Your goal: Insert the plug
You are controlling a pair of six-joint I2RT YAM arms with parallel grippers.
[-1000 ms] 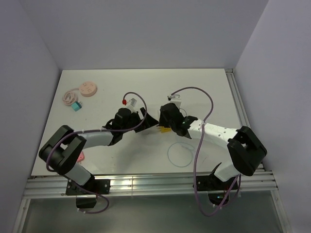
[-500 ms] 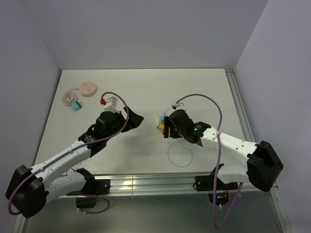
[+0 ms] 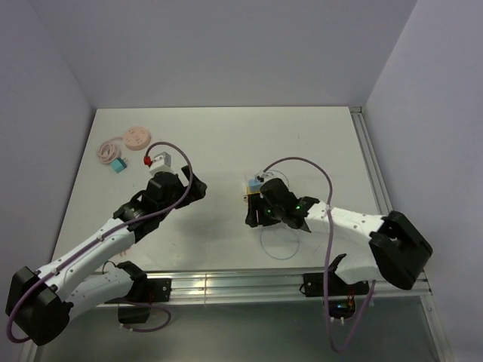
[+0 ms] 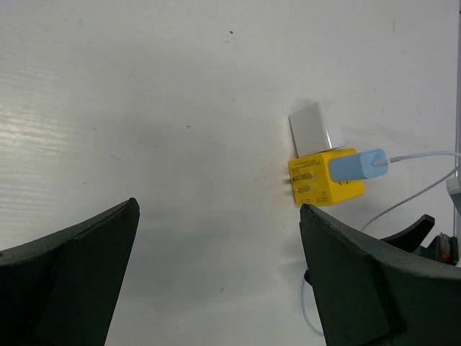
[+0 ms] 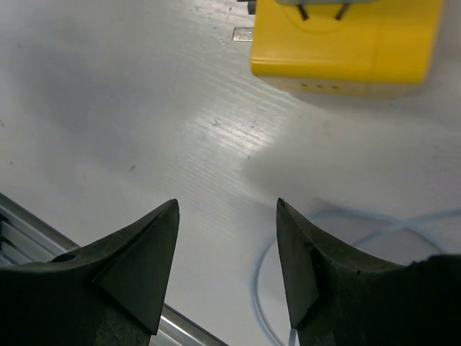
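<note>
The yellow adapter (image 4: 317, 180) lies near the centre of the desk (image 3: 226, 128). The blue plug (image 4: 355, 166) sits against one face of it (prong stubs show between the two in the right wrist view). The white cable (image 4: 425, 155) leads off the plug. Left gripper (image 4: 217, 216): jaws spread wide, holding nothing, on the adapter's left and apart from it. Right gripper (image 5: 227, 216): jaws spread, holding nothing, just on the adapter's near-edge side.

No text is legible; tiny marks on the yellow adapter (image 5: 346, 43) are unreadable.
</note>
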